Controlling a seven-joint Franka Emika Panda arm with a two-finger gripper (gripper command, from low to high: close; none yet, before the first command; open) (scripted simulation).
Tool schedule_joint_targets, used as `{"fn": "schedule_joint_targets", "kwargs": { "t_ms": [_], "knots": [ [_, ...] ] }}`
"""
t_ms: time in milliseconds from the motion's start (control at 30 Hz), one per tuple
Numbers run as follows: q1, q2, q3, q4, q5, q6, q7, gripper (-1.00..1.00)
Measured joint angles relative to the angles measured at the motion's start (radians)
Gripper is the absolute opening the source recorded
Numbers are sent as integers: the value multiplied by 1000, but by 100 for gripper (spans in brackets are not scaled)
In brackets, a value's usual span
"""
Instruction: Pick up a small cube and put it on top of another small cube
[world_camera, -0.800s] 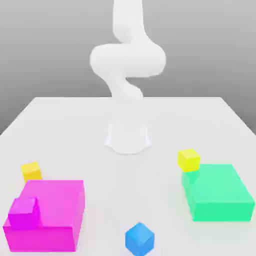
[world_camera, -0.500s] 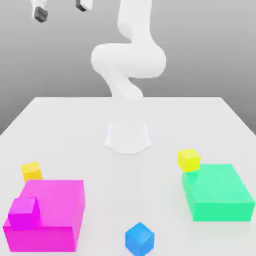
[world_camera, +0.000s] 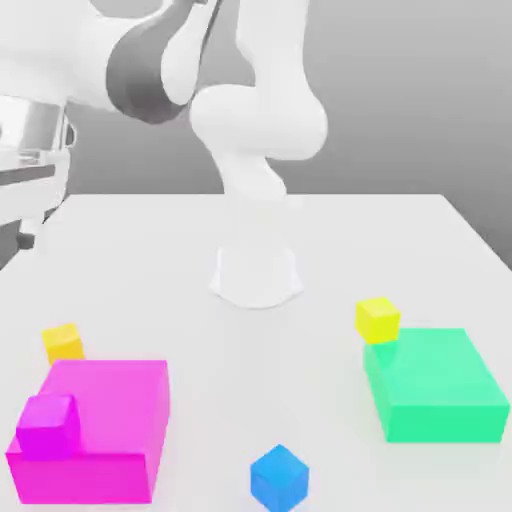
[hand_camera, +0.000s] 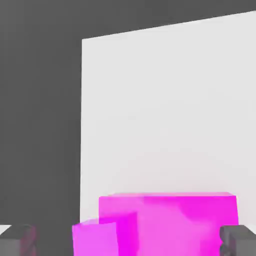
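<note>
The white worktop (world_camera: 330, 240) carries six coloured blocks and the base of the white arm (world_camera: 258, 120), which stands at the far centre. In the exterior view the arm bends from its base up and over toward that view's left, where the hand section reaches the left edge above the worktop's far left corner. In the hand view the gripper (hand_camera: 128, 240) shows two dark fingertips (hand_camera: 17, 240) set at opposite sides of the picture with a wide gap between them; the jaws stand fully apart and nothing is held between them. The small amber cube (world_camera: 63, 342) rests on the worktop at the exterior view's left, just beyond the far left corner of the large magenta block (world_camera: 100, 425), close to it; whether the two touch cannot be told. A small magenta cube (world_camera: 46, 426) sits at the near left of the large magenta block; whether it rests on or against the block cannot be told. In the hand view the same pair appears between the fingertips and below them. The small lemon-yellow cube (world_camera: 377, 320) sits at the exterior view's right, at the far left corner of the large green block (world_camera: 435, 385), touching or nearly touching it. The two yellow cubes are well apart, on opposite sides of the worktop. A small blue cube (world_camera: 279, 478) stands alone at the near centre, between the two large blocks.
</note>
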Motion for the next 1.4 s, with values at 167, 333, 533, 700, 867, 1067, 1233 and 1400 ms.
{"fn": "schedule_joint_targets", "kwargs": {
  "t_ms": [167,333,533,700,867,1067,1233,1400],
  "knots": [
    [-85,108,-40,-63,0,69,216,0],
    [-180,216,-82,-126,37,138,404,0],
    [-218,403,-59,-127,113,283,442,0],
    [-237,501,-36,-111,127,363,431,-100],
    [-237,502,-36,-110,129,367,430,-100],
    [-227,309,-58,-145,79,208,467,-100],
    [-78,141,35,-172,104,75,583,-100],
    [74,-17,164,-199,188,-48,701,-100]
  ]
}}
